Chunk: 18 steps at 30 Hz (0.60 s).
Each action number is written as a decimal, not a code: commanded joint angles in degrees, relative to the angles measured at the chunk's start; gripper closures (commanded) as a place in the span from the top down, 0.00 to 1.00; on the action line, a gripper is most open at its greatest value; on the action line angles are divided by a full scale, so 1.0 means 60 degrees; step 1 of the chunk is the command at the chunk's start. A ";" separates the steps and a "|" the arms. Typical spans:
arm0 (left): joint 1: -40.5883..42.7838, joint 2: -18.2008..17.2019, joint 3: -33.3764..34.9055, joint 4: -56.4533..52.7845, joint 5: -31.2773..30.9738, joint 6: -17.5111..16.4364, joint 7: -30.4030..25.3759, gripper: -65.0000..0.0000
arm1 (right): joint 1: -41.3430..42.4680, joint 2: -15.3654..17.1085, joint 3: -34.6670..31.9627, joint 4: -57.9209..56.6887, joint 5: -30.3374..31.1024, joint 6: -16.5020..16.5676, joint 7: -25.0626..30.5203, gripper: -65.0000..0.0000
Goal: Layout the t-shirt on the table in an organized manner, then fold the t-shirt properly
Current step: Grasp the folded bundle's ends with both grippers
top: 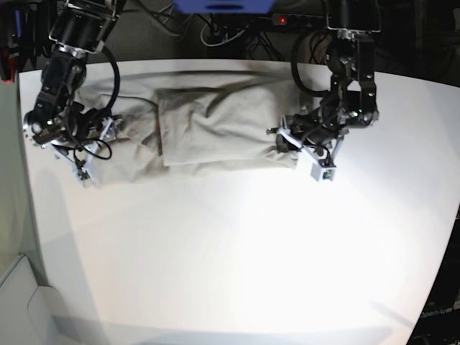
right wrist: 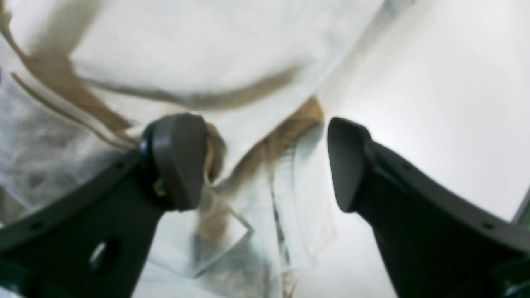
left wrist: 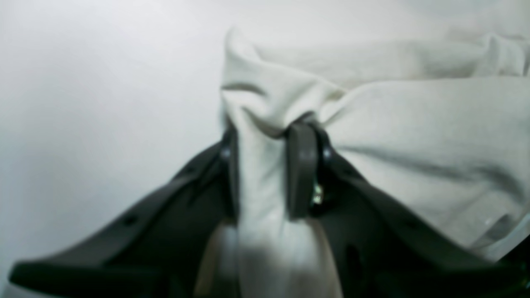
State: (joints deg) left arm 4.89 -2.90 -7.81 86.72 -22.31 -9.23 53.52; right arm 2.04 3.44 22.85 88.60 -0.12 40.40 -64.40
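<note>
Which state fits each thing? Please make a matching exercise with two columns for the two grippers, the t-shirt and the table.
1. left gripper
2. right gripper
3. t-shirt
4. table

a. white and bare in front
b. jaws apart over cloth
c. stretched between the arms
d. pinching a fold of cloth

Pairs: 1-d, 2-b, 3-c, 4-a

A robotics lab: two arms [top: 61, 79] over a cable-backed white table [top: 237, 244]

Left end effector [left wrist: 269, 165] pinched on a gathered fold, right end effector [right wrist: 265, 165] spread wide, both arms low.
</note>
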 commanded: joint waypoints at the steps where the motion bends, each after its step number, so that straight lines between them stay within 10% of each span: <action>1: -0.0030 -0.0081 -0.0038 0.0001 0.0340 0.0052 0.0304 0.27 | -0.0084 -0.0156 -0.0065 -0.0136 -0.0236 -0.0067 -0.0307 0.58; 7: -0.0118 -0.0081 -0.0038 0.0001 0.0340 0.0037 0.0304 0.27 | -0.0055 -0.0420 -0.0124 -0.0224 -0.0236 -0.0067 -0.0307 0.00; 18: -0.0133 -0.0155 -0.0053 0.0075 0.0311 0.0037 0.0304 0.27 | -0.0084 -0.0391 -0.0636 0.2399 -0.0236 -0.0067 -0.1171 0.00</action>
State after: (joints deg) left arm 4.25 -3.20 -7.90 86.78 -22.09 -9.26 53.91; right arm 0.27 0.73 19.03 101.89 -2.33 40.62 -72.82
